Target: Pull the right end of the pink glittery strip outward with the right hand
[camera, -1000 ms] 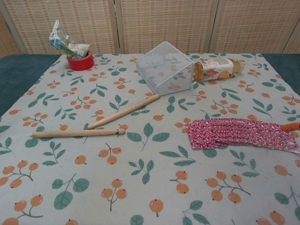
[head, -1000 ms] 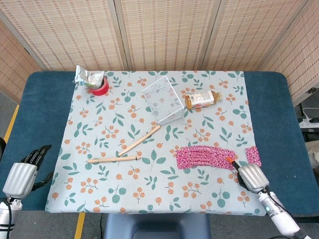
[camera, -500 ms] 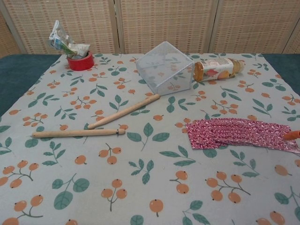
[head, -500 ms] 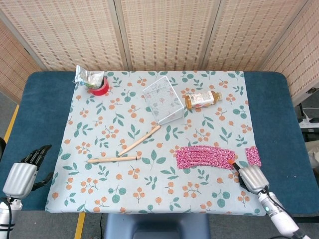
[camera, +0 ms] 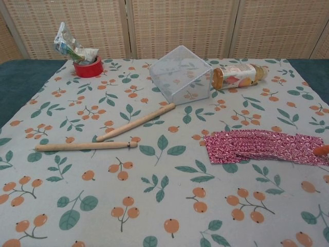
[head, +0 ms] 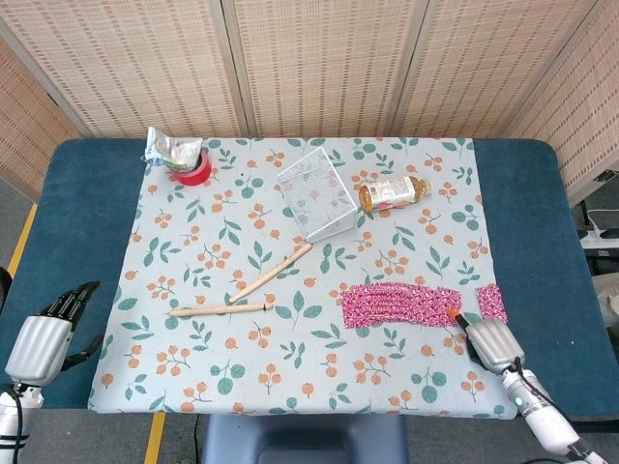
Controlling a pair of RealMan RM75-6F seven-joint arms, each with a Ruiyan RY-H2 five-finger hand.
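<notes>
Pink glittery strip [head: 398,304] is stretching rightward at lower right as the right hand [head: 488,344], pinching its end, keeps withdrawing.

Right hand [head: 486,341]: low at about 5 o'clock in the head view, back of the hand up, forearm trailing off toward the bottom right corner. An orange fingertip [head: 453,314] pokes forward toward 11 o'clock; the same tip shows at the chest view's 3 o'clock edge [camera: 322,150]. Grip not readable.

Left hand [head: 46,333]: low at 8 o'clock, silver back up, dark fingers [head: 73,302] close together, extended toward 1 o'clock, holding nothing. Wrist drops out at the bottom left.
</notes>
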